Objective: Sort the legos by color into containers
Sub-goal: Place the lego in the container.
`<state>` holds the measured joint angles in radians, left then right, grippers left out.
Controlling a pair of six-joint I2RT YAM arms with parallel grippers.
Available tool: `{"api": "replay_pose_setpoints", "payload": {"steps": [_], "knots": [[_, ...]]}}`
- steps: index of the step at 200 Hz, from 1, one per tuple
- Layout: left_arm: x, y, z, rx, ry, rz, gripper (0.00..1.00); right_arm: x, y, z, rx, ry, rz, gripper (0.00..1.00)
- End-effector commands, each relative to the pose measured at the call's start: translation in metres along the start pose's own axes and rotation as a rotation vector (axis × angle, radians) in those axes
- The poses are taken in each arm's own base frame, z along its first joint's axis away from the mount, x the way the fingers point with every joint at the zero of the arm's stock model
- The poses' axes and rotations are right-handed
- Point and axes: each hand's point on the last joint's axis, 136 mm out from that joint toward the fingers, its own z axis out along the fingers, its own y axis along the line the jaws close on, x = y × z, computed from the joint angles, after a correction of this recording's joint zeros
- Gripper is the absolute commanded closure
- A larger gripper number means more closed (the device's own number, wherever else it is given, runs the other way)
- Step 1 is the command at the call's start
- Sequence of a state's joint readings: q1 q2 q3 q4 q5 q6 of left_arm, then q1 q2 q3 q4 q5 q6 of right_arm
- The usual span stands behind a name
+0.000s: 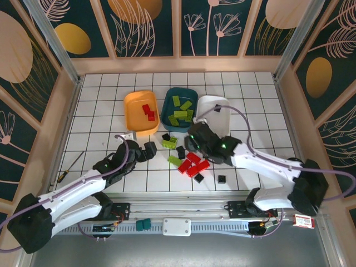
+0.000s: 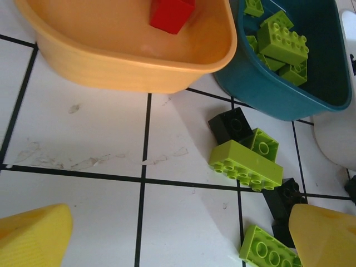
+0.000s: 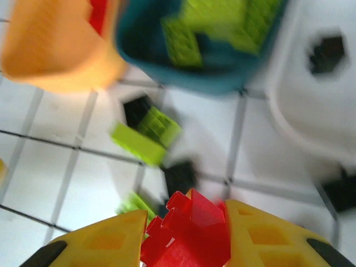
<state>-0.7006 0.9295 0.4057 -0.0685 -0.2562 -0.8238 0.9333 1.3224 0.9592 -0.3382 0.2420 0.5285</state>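
right pincer (image 3: 184, 218) clamps red lego (image 3: 189, 242), blurred, lower part cut off

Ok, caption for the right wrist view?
Right gripper holding a red lego, facing the orange tub, teal tub and white tub.

You'll see the orange tub (image 1: 135, 105) holding red legos (image 1: 148, 111), the dark teal tub (image 1: 181, 93) of lime green legos (image 1: 181, 113) just beside it at its three o'clock, the white tub (image 1: 214, 103) next along, and loose legos (image 1: 193, 164) scattered at the teal tub's six o'clock, near the left gripper (image 1: 146, 150) and right gripper (image 1: 193, 137).
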Motion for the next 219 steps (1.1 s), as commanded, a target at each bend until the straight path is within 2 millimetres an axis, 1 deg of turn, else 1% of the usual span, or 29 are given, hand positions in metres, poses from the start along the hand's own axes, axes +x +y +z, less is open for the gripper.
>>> {"api": "replay_pose_setpoints", "payload": {"steps": [1, 13, 22, 32, 47, 62, 73, 79, 84, 94, 103, 107, 116, 127, 138, 147, 152, 158, 161, 176, 177, 186, 194, 201, 203, 204, 206, 213, 219], "knots": [[-0.014, 0.003, -0.014, -0.032, -0.043, 0.005, 0.01, -0.061, 0.055, 0.030, -0.160, -0.117, -0.108, 0.84], [-0.018, 0.004, -0.021, -0.034, -0.059, -0.003, 0.01, -0.083, 0.074, 0.054, -0.201, -0.126, -0.126, 0.83], [-0.021, 0.005, -0.026, -0.032, -0.070, -0.010, 0.01, -0.095, 0.089, 0.072, -0.245, -0.120, -0.135, 0.83], [-0.021, 0.008, -0.030, -0.037, -0.075, -0.017, 0.01, -0.109, 0.099, 0.094, -0.251, -0.124, -0.139, 0.83], [-0.021, 0.010, -0.034, -0.036, -0.080, -0.024, 0.01, -0.121, 0.118, 0.125, -0.295, -0.101, -0.154, 0.83], [-0.019, 0.011, -0.035, -0.035, -0.074, -0.030, 0.01, -0.133, 0.126, 0.156, -0.299, -0.079, -0.153, 0.83], [-0.018, 0.011, -0.035, -0.035, -0.068, -0.034, 0.01, -0.133, 0.130, 0.178, -0.293, -0.053, -0.149, 0.83], [-0.017, 0.012, -0.035, -0.034, -0.065, -0.034, 0.01, -0.138, 0.132, 0.186, -0.291, -0.054, -0.145, 0.82], [-0.017, 0.011, -0.035, -0.032, -0.064, -0.034, 0.01, -0.136, 0.131, 0.196, -0.282, -0.044, -0.145, 0.82], [-0.017, 0.012, -0.035, -0.034, -0.063, -0.036, 0.01, -0.134, 0.130, 0.211, -0.273, -0.031, -0.141, 0.79], [-0.016, 0.012, -0.035, -0.032, -0.061, -0.036, 0.01, -0.134, 0.130, 0.221, -0.271, -0.026, -0.138, 0.74], [-0.016, 0.012, -0.035, -0.030, -0.062, -0.038, 0.01, -0.134, 0.130, 0.223, -0.276, -0.026, -0.140, 0.71], [-0.016, 0.011, -0.035, -0.026, -0.060, -0.040, 0.01, -0.136, 0.132, 0.227, -0.283, -0.029, -0.141, 0.58], [-0.016, 0.010, -0.035, -0.021, -0.061, -0.041, 0.01, -0.139, 0.132, 0.227, -0.283, -0.039, -0.135, 0.43], [-0.016, 0.009, -0.035, -0.016, -0.060, -0.043, 0.01, -0.146, 0.134, 0.219, -0.289, -0.059, -0.133, 0.36], [-0.016, 0.008, -0.035, -0.012, -0.061, -0.045, 0.01, -0.150, 0.133, 0.211, -0.288, -0.071, -0.130, 0.33], [-0.016, 0.009, -0.035, -0.013, -0.061, -0.044, 0.01, -0.154, 0.134, 0.202, -0.291, -0.084, -0.127, 0.32], [-0.016, 0.009, -0.035, -0.012, -0.062, -0.046, 0.01, -0.152, 0.131, 0.195, -0.286, -0.086, -0.122, 0.31], [-0.016, 0.008, -0.035, -0.010, -0.062, -0.046, 0.01, -0.154, 0.131, 0.188, -0.288, -0.096, -0.118, 0.31], [-0.016, 0.008, -0.033, -0.004, -0.063, -0.047, 0.01, -0.145, 0.120, 0.160, -0.286, -0.111, -0.101, 0.29], [-0.016, 0.008, -0.033, -0.004, -0.064, -0.048, 0.01, -0.147, 0.121, 0.156, -0.289, -0.118, -0.099, 0.30], [-0.015, 0.007, -0.032, 0.001, -0.064, -0.048, 0.01, -0.133, 0.109, 0.142, -0.273, -0.114, -0.086, 0.29], [-0.015, 0.007, -0.031, 0.004, -0.064, -0.047, 0.01, -0.127, 0.100, 0.122, -0.265, -0.124, -0.072, 0.29], [-0.014, 0.007, -0.030, 0.002, -0.062, -0.044, 0.01, -0.110, 0.085, 0.112, -0.241, -0.106, -0.061, 0.29], [-0.014, 0.006, -0.030, 0.004, -0.061, -0.044, 0.01, -0.102, 0.079, 0.111, -0.229, -0.093, -0.055, 0.29], [-0.014, 0.006, -0.029, 0.004, -0.060, -0.043, 0.01, -0.102, 0.079, 0.111, -0.229, -0.093, -0.055, 0.29], [-0.014, 0.006, -0.029, 0.004, -0.060, -0.042, 0.01, -0.099, 0.074, 0.102, -0.226, -0.096, -0.047, 0.29], [-0.013, 0.006, -0.028, 0.005, -0.059, -0.040, 0.01, -0.086, 0.062, 0.089, -0.203, -0.087, -0.033, 0.29], [-0.012, 0.005, -0.026, 0.007, -0.056, -0.037, 0.01, -0.070, 0.048, 0.081, -0.175, -0.065, -0.024, 0.29]]}}
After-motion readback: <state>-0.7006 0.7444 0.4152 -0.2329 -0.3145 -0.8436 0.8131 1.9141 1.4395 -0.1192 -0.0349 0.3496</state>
